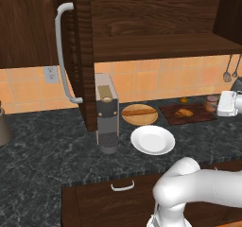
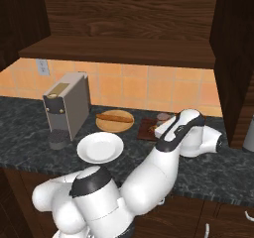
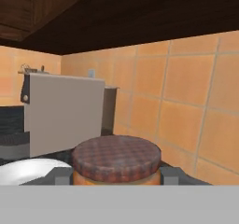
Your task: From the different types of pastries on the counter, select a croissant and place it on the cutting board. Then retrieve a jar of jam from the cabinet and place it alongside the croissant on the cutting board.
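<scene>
Claw clenched on the jam jar, its fingers flanking the jar below the checked lid, beside the board where the croissant lies. The jar should go down level on bare board just beside the croissant before release, clear of the wooden plate.

jar of jam: bottom centre of the frame, orange-brown body under a wide checked reddish lid
gripper: closed on the jar, one grey fingertip at each side
coffee machine: grey box, left of centre, beyond the jar
white plate: lower left edge
tiled wall: orange, right half
</scene>
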Tool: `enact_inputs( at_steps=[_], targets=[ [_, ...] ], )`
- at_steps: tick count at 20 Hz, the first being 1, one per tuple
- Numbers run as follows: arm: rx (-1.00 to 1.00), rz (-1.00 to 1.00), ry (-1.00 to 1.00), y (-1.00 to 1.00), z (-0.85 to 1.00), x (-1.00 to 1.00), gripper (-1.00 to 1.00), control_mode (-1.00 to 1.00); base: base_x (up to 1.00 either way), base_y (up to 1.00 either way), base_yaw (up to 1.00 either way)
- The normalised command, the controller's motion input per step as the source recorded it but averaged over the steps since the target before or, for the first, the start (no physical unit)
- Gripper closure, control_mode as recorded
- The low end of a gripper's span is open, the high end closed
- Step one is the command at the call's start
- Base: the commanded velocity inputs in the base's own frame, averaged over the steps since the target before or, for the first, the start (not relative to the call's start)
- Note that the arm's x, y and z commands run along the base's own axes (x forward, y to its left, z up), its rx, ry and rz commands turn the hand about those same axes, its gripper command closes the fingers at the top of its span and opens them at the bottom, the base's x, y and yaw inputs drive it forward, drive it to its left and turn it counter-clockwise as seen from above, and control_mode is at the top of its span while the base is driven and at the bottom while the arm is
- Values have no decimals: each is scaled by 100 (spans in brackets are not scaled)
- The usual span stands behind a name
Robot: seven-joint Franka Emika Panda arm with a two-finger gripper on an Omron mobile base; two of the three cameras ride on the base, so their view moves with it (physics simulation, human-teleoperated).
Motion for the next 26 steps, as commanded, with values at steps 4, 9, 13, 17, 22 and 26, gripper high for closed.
enact_inputs(
  at_steps=[4,9,13,17,22,26],
  targets=[
    [0,-2,0,0,-16,3,100,-100,0,0,0],
    [0,-4,4,0,-30,12,100,-100,0,0,0],
    [0,-2,4,2,-27,40,100,-100,0,0,0],
    [0,0,0,-15,-19,50,100,-100,0,0,0],
    [-2,2,0,-45,-37,36,100,-100,0,0,0],
    [0,2,0,-44,-35,39,100,-100,0,0,0]
  ],
)
